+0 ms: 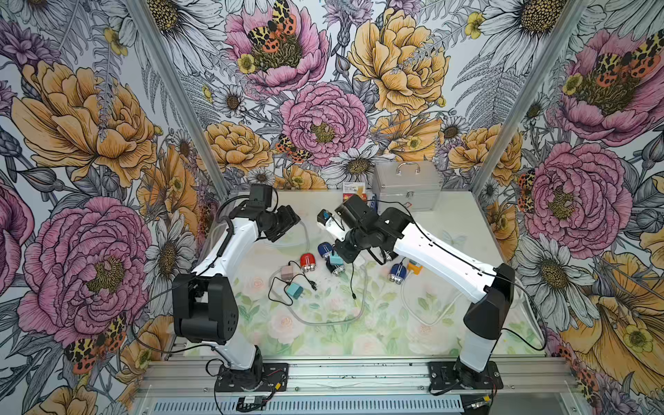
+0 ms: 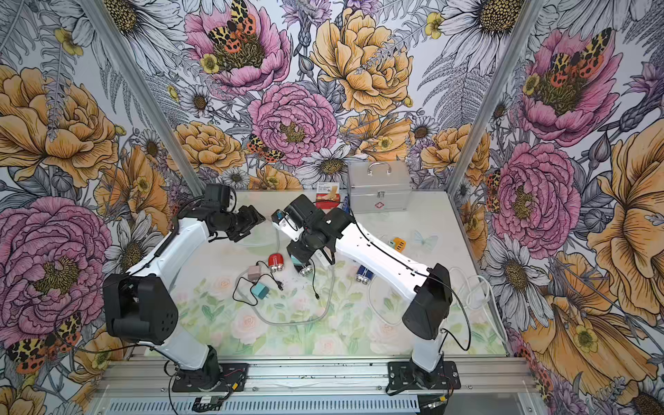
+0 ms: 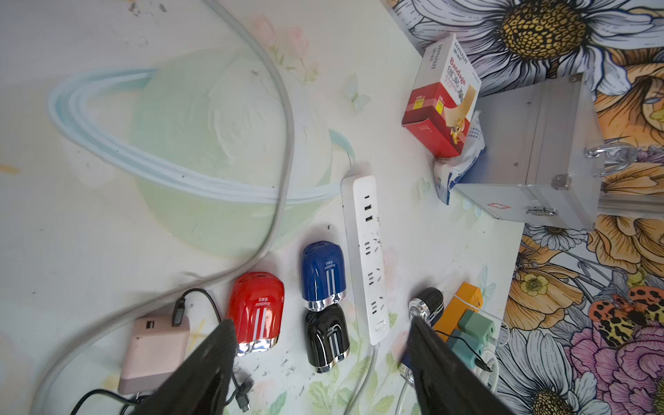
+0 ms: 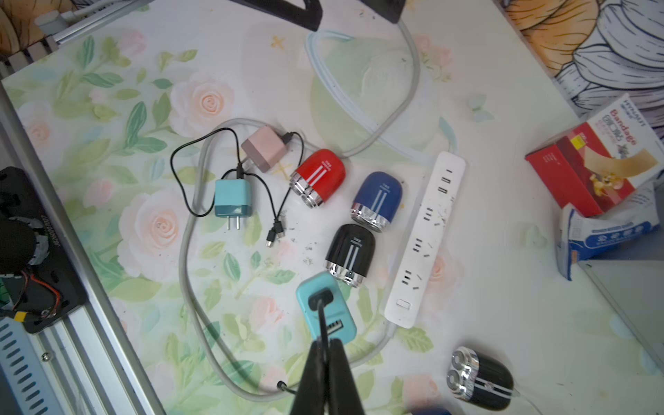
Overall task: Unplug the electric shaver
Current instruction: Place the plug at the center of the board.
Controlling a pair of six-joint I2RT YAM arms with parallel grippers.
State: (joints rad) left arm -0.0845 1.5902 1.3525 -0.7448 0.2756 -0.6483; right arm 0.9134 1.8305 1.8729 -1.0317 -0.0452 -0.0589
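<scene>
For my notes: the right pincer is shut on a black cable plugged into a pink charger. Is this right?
No: the charger is teal, not pink. The right wrist view shows the right pincer shut on its black cable.

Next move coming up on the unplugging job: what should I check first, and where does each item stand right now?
1. Right gripper jaws shut on the thin black cable: ok.
2. Cable pulled out of the teal square charger: not ok, its plug sits in the charger.
3. Left gripper jaws open, holding nothing: ok.
4. Cable's far end plugged into nothing: ok.
5. Long white power strip sockets unoccupied: ok.
</scene>
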